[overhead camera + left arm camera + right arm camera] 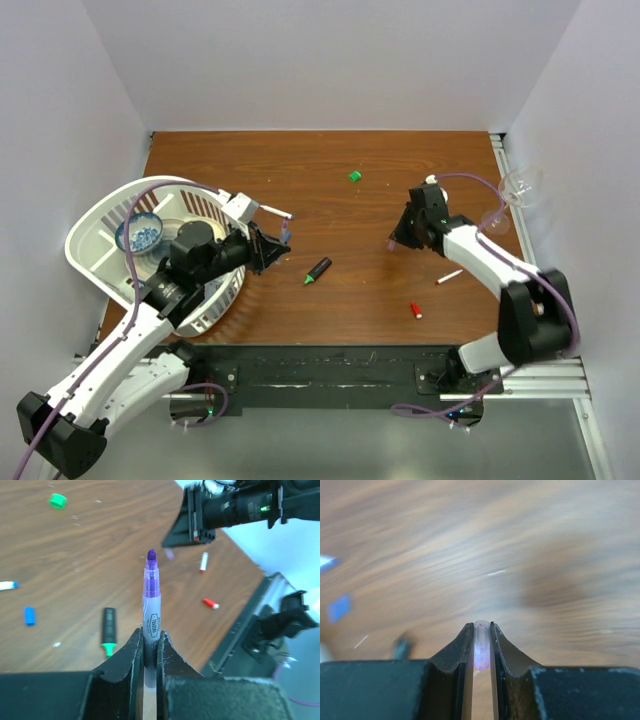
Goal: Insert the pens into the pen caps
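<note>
My left gripper [270, 247] [149, 636] is shut on a white pen with a purple tip [151, 597], which points up. My right gripper [397, 241] [481, 628] is shut on a small translucent purple cap [481, 650], held above the table and apart from the pen tip. The black marker with a green tip [318, 270] [108, 636] lies mid-table. A white blue-tipped pen [275, 211], a white red-tipped pen [450, 277], the green cap [354, 176], the red cap [415, 311] and the blue cap [29, 615] lie loose.
A white basket [95, 215] holding a blue bowl [140, 234] stands at the left, under my left arm. A clear glass [520, 187] sits at the table's right edge. A black rail [330, 375] runs along the near edge.
</note>
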